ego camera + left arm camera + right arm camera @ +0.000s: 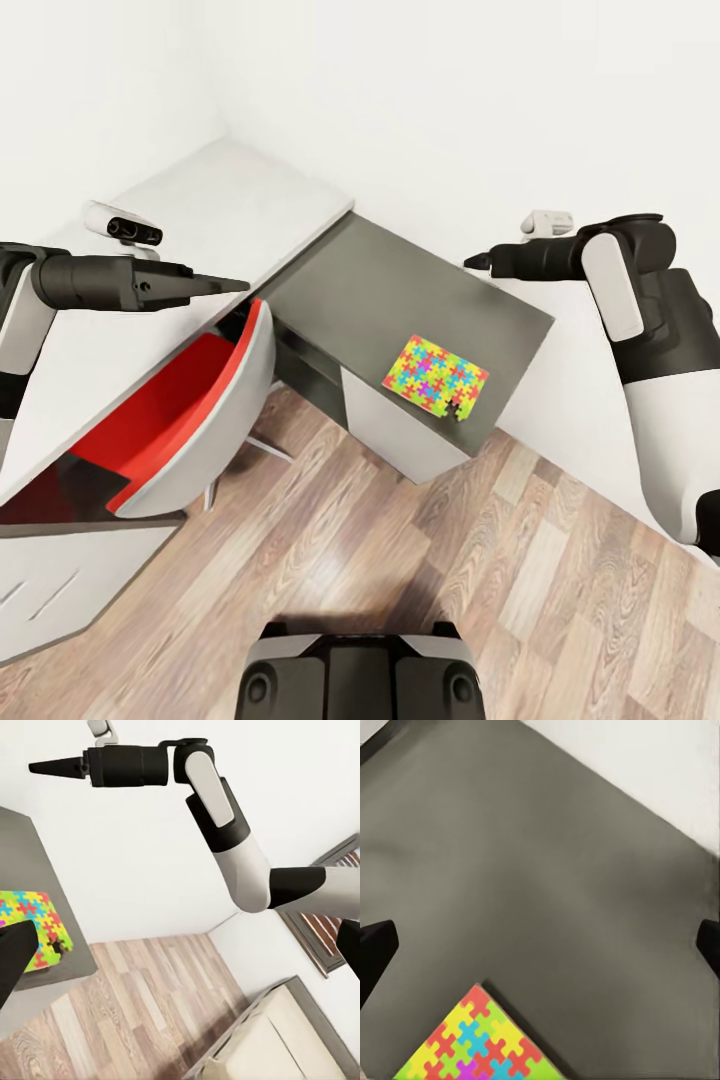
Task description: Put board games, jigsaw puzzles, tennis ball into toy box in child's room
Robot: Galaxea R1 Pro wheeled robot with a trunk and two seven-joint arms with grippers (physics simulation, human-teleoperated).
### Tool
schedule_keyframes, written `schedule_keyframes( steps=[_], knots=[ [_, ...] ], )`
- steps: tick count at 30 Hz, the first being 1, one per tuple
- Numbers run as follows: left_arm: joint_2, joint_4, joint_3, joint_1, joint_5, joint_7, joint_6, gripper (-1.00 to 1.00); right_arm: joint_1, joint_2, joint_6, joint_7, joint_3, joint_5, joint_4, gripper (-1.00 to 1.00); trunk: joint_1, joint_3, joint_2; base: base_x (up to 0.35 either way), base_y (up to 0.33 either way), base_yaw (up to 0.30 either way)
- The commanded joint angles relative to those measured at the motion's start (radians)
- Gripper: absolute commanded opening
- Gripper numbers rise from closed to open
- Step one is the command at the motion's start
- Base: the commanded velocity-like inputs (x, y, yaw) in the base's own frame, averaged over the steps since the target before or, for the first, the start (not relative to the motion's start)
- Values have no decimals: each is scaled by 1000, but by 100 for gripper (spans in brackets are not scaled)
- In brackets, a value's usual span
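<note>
Both grippers hung in the air when I checked the feeds. My left gripper sat at about nine o'clock in the head view, its fingers wide open over the pale table, holding nothing. My right gripper was at about two o'clock, above the far edge of the dark-grey-topped cabinet; in the head view its tip looked like one point, but in the right wrist view the two fingertips showed at opposite edges of the picture, well apart, so I read it as wide and empty.

One jigsaw puzzle lay flat on the cabinet top, near its front right corner, roughly at the centre of the head view and a little toward three o'clock. One piece at its near edge looked loose or missing. It lay well below and apart from the right gripper. In the right wrist view a corner of it showed on the grey surface.

A red chair with a white shell was tucked under the table at about eight o'clock. Wood-plank floor ran beneath everything. In the left wrist view I could see the bed low down across the room.
</note>
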Motion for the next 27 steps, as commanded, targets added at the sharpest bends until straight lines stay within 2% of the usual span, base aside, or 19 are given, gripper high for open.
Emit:
schedule_keyframes(
  steps=[1,12,18,27],
  knots=[
    [1,0,-2,-1,3,-2,10,100,-1,-1,3,6,2,6,0,100,1,0,-2,52,27,-208],
    [3,0,0,-1,5,-2,10,100,8,-2,3,6,-1,6,2,100,1,16,-2,14,6,-209],
    [3,0,0,-1,4,-2,10,100,8,-1,3,6,-1,6,6,100,1,25,-2,137,91,-209],
    [21,0,-1,-1,1,-3,10,100,9,-2,3,6,-1,6,10,100,1,38,-2,61,76,-209]
  ],
)
